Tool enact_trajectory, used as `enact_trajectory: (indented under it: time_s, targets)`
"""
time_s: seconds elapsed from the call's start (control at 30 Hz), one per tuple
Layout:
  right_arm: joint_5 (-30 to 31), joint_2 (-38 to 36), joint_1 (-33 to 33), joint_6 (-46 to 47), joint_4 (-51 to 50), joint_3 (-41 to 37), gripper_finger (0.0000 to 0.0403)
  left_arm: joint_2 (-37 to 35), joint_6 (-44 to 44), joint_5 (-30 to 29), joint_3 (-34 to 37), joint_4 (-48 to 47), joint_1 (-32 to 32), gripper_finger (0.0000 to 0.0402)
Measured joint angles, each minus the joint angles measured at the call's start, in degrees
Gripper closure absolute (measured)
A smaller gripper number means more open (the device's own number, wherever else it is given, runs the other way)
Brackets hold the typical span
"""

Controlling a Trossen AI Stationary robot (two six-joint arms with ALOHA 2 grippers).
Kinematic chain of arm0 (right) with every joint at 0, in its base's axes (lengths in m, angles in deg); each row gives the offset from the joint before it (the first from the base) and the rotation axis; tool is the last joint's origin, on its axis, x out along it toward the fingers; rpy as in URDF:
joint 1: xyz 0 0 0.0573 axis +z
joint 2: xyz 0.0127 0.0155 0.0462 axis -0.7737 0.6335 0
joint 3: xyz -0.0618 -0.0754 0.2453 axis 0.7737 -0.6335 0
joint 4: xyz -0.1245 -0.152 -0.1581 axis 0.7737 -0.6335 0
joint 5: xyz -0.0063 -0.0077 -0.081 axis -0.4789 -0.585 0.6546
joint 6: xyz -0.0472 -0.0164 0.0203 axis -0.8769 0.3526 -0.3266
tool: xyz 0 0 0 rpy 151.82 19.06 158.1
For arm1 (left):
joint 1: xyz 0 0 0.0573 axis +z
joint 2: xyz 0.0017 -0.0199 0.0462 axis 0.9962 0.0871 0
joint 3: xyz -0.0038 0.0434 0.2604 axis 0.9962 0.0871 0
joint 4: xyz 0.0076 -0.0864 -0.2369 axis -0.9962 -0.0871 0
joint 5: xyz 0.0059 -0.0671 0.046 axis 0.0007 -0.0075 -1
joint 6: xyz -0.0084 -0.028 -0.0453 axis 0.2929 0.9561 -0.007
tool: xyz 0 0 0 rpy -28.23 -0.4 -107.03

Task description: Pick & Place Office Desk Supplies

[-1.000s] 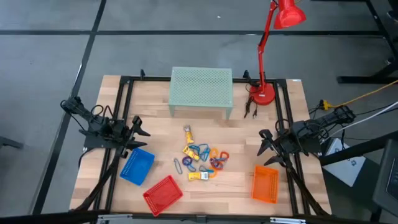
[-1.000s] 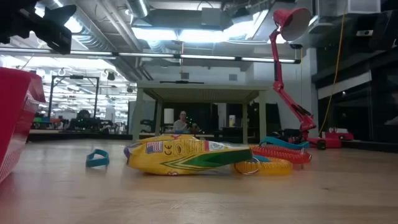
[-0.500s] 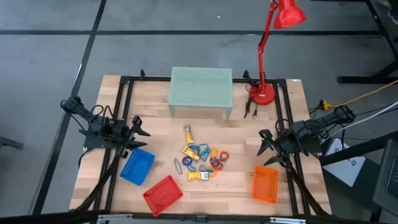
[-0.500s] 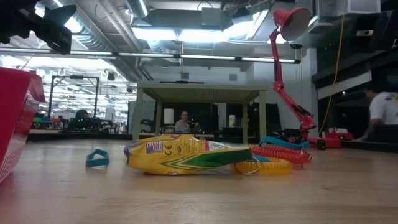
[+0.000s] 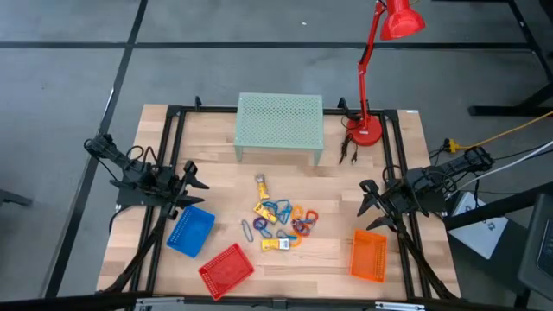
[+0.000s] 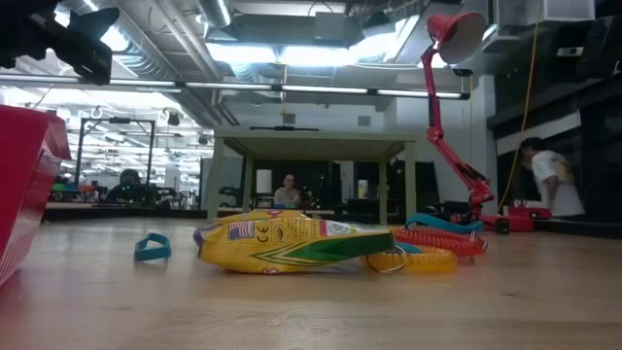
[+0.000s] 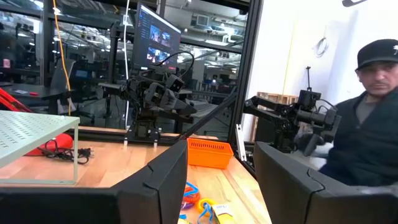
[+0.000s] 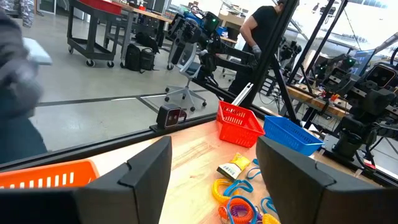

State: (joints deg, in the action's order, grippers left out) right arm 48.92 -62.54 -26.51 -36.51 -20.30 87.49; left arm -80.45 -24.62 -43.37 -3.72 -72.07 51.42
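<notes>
High view first: you have the office desk supplies point(image 5: 281, 225) lying in a loose heap at the middle of the wooden bench point(image 5: 337, 186), with yellow blocky pieces, blue clip loops and orange and red rings mixed together. Your left gripper point(image 5: 194, 180) waits at the left side of the bench, above the blue basket point(image 5: 191, 231), its fingers apart and holding nothing. Your right gripper point(image 5: 367, 197) waits at the right side, just beyond the orange basket point(image 5: 369, 256), its fingers also spread wide and empty. Both are well apart from the heap. The red basket point(image 5: 226, 269) sits at the near edge, beside the blue one. At the far edge you see a pale green mesh shelf point(image 5: 280, 126) and, next to it, the red desk lamp point(image 5: 371, 82).

From the low view, a yellow packet point(image 6: 282, 242) lies flat on the wood, with coiled rings point(image 6: 432, 248) touching it on one side and a blue loop point(image 6: 152, 247) lying apart on the other. A person point(image 6: 549, 185) shows in the room behind.
</notes>
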Motion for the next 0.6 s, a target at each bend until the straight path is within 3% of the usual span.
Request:
enact_trajectory:
  time_s: [0.6]
  targets:
    - [-0.4, 0.0, 0.0, -0.1, 4.5, 0.0, 0.0167, 0.0, 0.0, 0.0, 0.0, 0.0, 0.0, 0.0221]
